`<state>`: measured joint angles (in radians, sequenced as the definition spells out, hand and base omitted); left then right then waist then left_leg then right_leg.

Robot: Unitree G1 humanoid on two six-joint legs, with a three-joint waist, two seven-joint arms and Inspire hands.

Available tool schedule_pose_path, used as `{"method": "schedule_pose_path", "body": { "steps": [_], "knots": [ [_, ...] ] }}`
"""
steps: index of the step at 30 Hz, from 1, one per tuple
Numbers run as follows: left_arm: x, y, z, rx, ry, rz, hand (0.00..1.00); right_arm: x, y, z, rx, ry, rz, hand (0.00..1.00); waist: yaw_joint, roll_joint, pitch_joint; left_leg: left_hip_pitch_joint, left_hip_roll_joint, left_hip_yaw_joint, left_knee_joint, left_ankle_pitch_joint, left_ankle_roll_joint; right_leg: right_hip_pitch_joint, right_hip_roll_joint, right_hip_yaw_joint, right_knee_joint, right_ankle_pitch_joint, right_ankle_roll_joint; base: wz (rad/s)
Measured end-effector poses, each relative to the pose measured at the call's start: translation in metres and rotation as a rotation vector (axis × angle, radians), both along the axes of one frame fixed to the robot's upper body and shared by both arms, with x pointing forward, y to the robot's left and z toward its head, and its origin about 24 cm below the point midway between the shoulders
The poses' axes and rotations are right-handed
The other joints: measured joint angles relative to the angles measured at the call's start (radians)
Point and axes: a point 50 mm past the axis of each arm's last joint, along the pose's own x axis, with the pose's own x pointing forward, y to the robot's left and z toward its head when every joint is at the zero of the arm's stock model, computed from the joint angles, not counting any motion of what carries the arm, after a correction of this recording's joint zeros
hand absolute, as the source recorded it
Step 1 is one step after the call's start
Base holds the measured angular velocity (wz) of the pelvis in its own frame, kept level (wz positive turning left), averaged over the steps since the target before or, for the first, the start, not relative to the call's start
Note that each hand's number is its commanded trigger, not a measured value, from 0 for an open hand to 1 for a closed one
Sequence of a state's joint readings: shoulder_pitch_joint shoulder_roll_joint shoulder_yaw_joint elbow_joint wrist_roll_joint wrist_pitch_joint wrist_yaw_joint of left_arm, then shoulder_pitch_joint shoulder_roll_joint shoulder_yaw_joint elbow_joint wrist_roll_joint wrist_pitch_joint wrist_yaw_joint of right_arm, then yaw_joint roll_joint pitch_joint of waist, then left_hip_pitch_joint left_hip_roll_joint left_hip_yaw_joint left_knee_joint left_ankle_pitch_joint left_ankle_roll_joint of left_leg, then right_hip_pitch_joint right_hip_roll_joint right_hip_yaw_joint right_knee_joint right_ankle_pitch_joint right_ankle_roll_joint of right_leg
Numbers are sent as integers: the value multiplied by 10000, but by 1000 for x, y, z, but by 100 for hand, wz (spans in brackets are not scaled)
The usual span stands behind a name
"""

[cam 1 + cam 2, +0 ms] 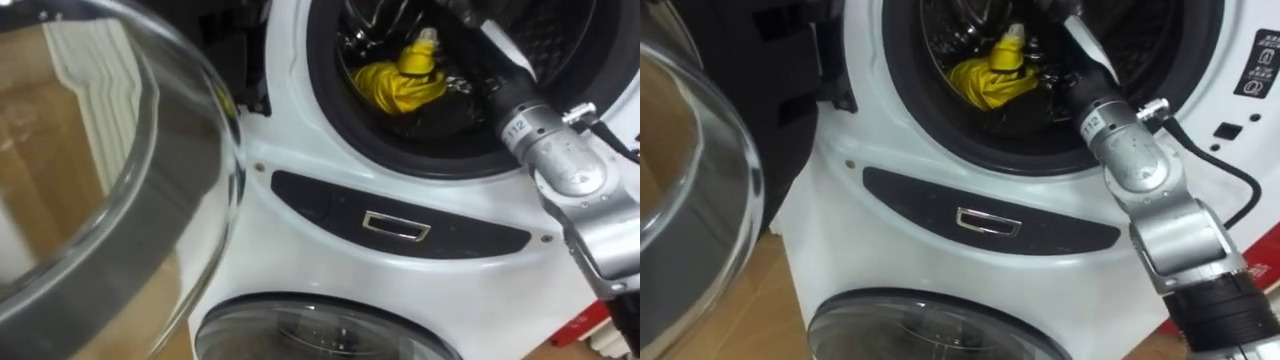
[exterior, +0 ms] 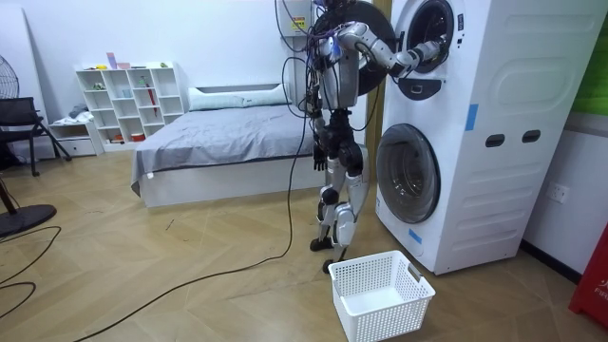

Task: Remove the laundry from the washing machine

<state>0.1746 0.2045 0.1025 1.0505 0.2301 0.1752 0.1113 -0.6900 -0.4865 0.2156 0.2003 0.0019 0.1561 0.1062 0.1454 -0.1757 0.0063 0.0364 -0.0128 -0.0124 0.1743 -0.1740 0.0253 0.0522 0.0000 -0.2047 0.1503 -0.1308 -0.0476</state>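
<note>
A bunched yellow cloth (image 1: 400,85) lies inside the dark upper drum (image 1: 420,140) of the stacked white washing machine (image 2: 465,133). My right arm (image 1: 560,160) comes in from the lower right and passes over the drum's rim, just right of the cloth. Its hand is deep inside the drum, beyond the top edge of the eye views. I stand upright, close to the machine's front. My left hand (image 2: 317,157) hangs low beside my hip in the room view.
The upper door (image 1: 100,200), round and glass, hangs open on my left, close to my head. Below is the shut lower door (image 1: 320,330). A white laundry basket (image 2: 380,294) sits on the wooden floor by my feet. A bed (image 2: 228,138) stands behind me.
</note>
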Motion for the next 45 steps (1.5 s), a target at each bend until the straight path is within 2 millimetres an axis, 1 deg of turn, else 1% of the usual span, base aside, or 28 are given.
{"method": "schedule_pose_path", "body": {
  "steps": [2, 7, 8, 9, 10, 11, 15, 17, 20, 23, 28, 31, 33, 34, 38, 39, 40, 42, 45],
  "knots": [
    [3, 2, 1, -12, -27, -115, 0, 0, -2, 2, -277, 31, -36, 0, 24, -19, -5, 18, 1, -9, 21, -2, 1, 5, 9, -11, 1, 0, 0, 2],
    [2, 4, 1, 28, 110, -253, 0, 0, -7, 3, -1109, 138, -53, 0, 118, -28, -5, 28, -1, -2, -28, -5, 5, -15, 26, -21, 8, 1, 0, 0],
    [2, 5, 2, 31, 121, -255, 0, -1, -9, 3, -1246, 251, 32, 6, 147, -32, -8, 29, 3, -1, -65, -5, 5, -11, 21, -18, 8, 1, 0, 0],
    [2, 6, 2, 23, 131, -259, 0, -1, -10, 3, -1327, 320, 96, 31, 166, -39, -13, 32, 6, 1, -73, -5, 5, -10, 17, -16, 8, 1, 0, 0],
    [2, 7, 2, -21, 160, -273, 0, -2, -11, 4, -1483, 477, 229, 64, 200, -51, -21, 32, 11, 2, -78, -5, 4, -10, 16, -14, 8, 0, 0, 0],
    [2, 8, 3, -55, 208, -260, 0, -2, -11, 4, -1626, 632, 370, 100, 212, -81, -43, 44, 12, 1, -61, -4, 4, -3, 9, -32, 7, 1, 0, 0],
    [0, 11, 3, -129, 415, -224, 0, -1, -13, -1, -1903, 1210, 634, 100, 212, -151, -87, 112, 12, -11, -60, -4, 4, 40, 17, -102, 8, 1, 0, 0],
    [0, 12, 3, -106, 526, -177, 0, 2, -16, -3, -1895, 1578, 535, 100, 211, -214, -66, 165, 7, -22, -68, -7, 7, 137, 14, -113, 7, 1, 0, 0],
    [1, 12, 4, -102, 610, -119, 0, 6, -22, -3, -1853, 1866, 151, 100, 250, -234, -52, 205, 6, -52, -68, -43, 28, 217, 9, -123, 6, 0, 1, 0],
    [0, 13, 4, 7, 699, -113, 0, 7, -25, 0, -2038, 1715, -204, 100, 292, -237, -32, 201, -4, -44, -87, -48, 36, 187, 13, -78, 4, 0, 2, 0],
    [1, 14, 4, 127, 713, -219, 0, 6, -20, 9, -2528, 1297, -163, 100, 276, -171, 17, 207, 16, -56, -151, -55, 38, 140, 38, -59, -1, 0, 2, 1],
    [3, 13, 4, 112, 654, -300, 0, 3, -14, 15, -2820, 1005, 14, 100, 264, -122, 52, 266, 32, -38, -251, -57, 41, 116, 57, 43, -3, -1, 4, -1],
    [4, 13, 4, 108, 619, -266, 0, 2, -12, 18, -2964, 853, 86, 100, 290, -116, 54, 284, 47, 67, -281, -58, 43, 72, 69, 112, 0, -1, 4, -10],
    [7, 13, 4, 116, 459, -157, 0, 0, -9, 21, -3022, 697, 174, 100, 286, -152, 28, 260, 55, 82, -300, -58, 43, 2, 79, 130, 1, -1, 4, -14],
    [12, 14, 5, 233, 276, -212, 0, -9, 0, 27, -3691, 56, 204, 100, 278, -123, 11, 262, 61, 142, -304, -58, 44, -20, 81, 165, -1, -1, 4, -6],
    [12, 14, 5, 275, 268, -203, 0, -10, 2, 28, -3761, -12, 201, 100, 281, -93, 21, 263, 65, 187, -304, -58, 44, -24, 73, 181, -1, -1, 4, -8],
    [14, 14, 5, 335, 195, -211, 0, -13, 5, 31, -3828, -162, 240, 100, 277, -88, 2, 266, 79, 268, -304, -59, 43, -43, 65, 287, -3, -1, 4, -12],
    [13, 16, 6, 411, 191, -218, 0, -21, 12, 36, -3908, -556, 464, 100, 238, -64, -8, 269, 141, 350, -303, -59, 42, -66, 79, 353, -2, -1, 4, -14],
    [10, 18, 7, 584, 117, -136, 0, -38, 20, 46, -4316, -1442, 731, 100, 207, -41, -22, 274, 155, 532, -297, -58, 41, -129, 94, 490, 3, -1, 4, -18]
  ]
}}
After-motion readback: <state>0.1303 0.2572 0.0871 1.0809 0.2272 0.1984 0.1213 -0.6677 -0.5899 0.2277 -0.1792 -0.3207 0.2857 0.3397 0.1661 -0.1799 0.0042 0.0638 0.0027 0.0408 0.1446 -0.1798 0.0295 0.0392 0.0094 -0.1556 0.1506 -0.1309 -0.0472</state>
